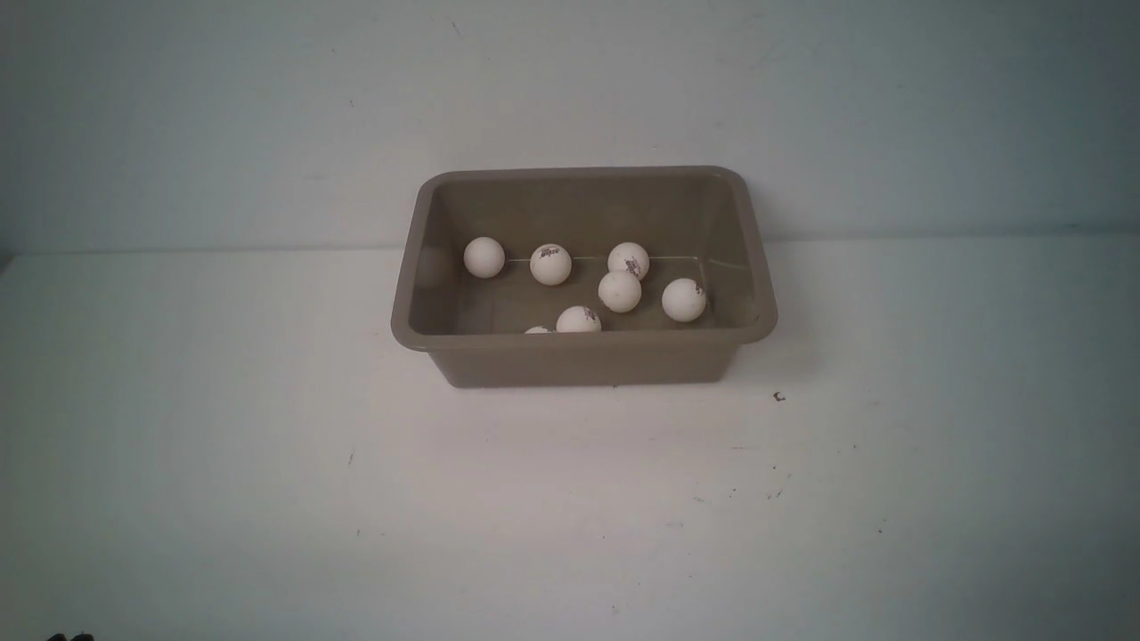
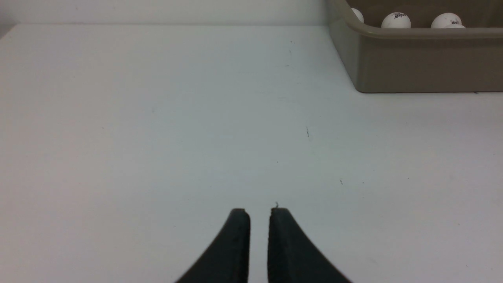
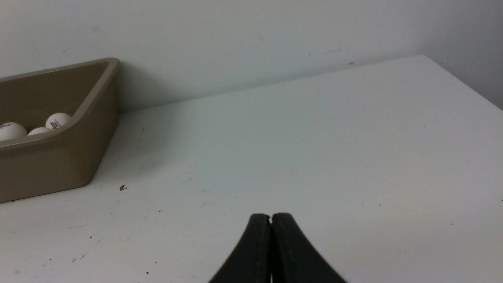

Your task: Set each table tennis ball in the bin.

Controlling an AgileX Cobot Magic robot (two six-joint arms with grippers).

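- Front view: the bin [image 1: 583, 356] is a taupe plastic tub with rounded corners, a flared rim and sloping walls, sitting on the white worktop [image 1: 267, 463] up against the pale wall [image 1: 570, 89].
- The table tennis balls [image 1: 620, 291] are small, matte and white, a few with a little dark printed logo. All the ones I can see are inside the bin.
- I count six clear ones plus the top of a seventh peeking over the near rim. Two sit by the far wall on the left side, two are touching near the middle, one sits apart toward the right, and one is tucked behind the near wall.
- A small dark speck [image 1: 779, 397] lies on the worktop just off the bin's near right corner. Just two dark gripper tips show up here, at the bottom left corner.
- Left wrist view: the left gripper [image 2: 259, 212] has its black fingers [image 2: 235, 243] nearly together with a thin slit between them, nothing in there. It hovers over bare worktop, well apart from the bin, where four ball tops poke above the rim.
- Right wrist view: the right gripper [image 3: 271, 216] has its fingers [image 3: 251, 251] clenched tight and empty, also well apart from the bin. Three balls show over the rim.
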